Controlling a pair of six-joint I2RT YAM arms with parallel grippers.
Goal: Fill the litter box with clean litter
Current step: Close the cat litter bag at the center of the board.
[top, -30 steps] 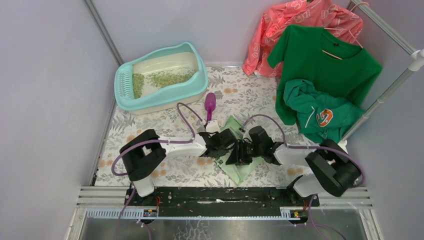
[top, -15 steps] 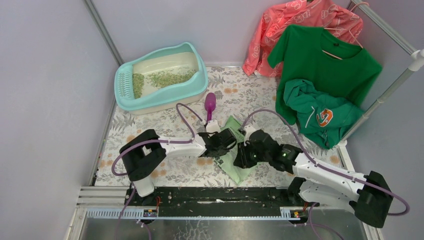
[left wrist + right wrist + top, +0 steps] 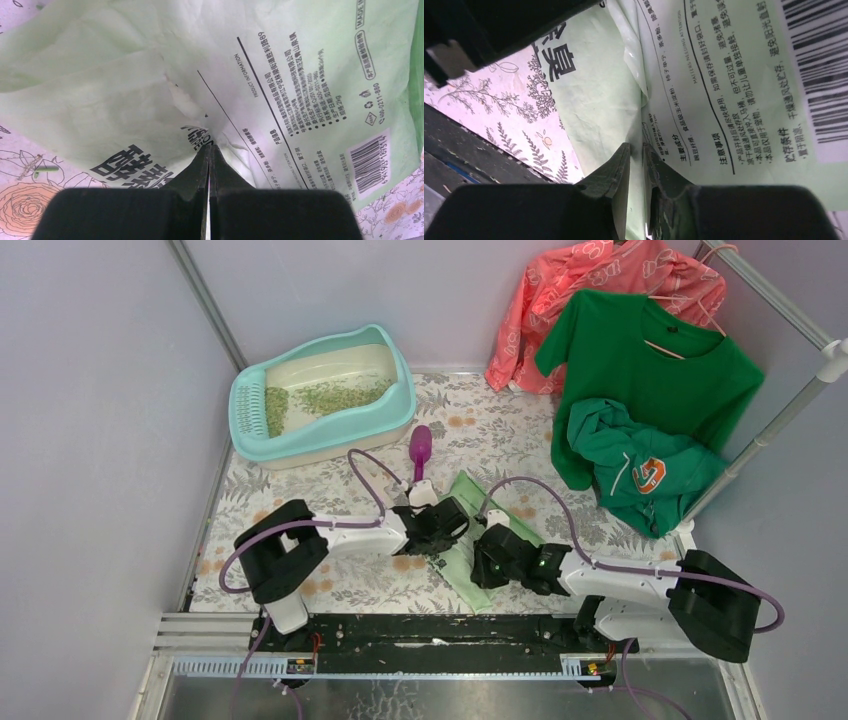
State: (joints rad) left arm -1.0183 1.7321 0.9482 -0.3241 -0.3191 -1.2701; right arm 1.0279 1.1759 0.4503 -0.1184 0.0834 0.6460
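The litter box [image 3: 402, 400] sits at the far left corner of the floral table cover [image 3: 330, 495], well apart from both arms. The clean litter [image 3: 335, 396] lies in a thin patch along its back and grate end, so the basin appears only partly filled.

The left gripper [image 3: 209, 150] is fully closed, pinching a fold of the light green bag [image 3: 462, 568], which lies flat near the arm bases. A purple scoop [image 3: 420, 448] rests between bag and box and may obstruct a direct carry.

The right gripper [image 3: 638, 150] is nearly closed, with a ridge of bag film between its tips. The paired grips probably serve to tear the bag open.

A green T-shirt [image 3: 650, 370] hangs at the right, clear of the route.
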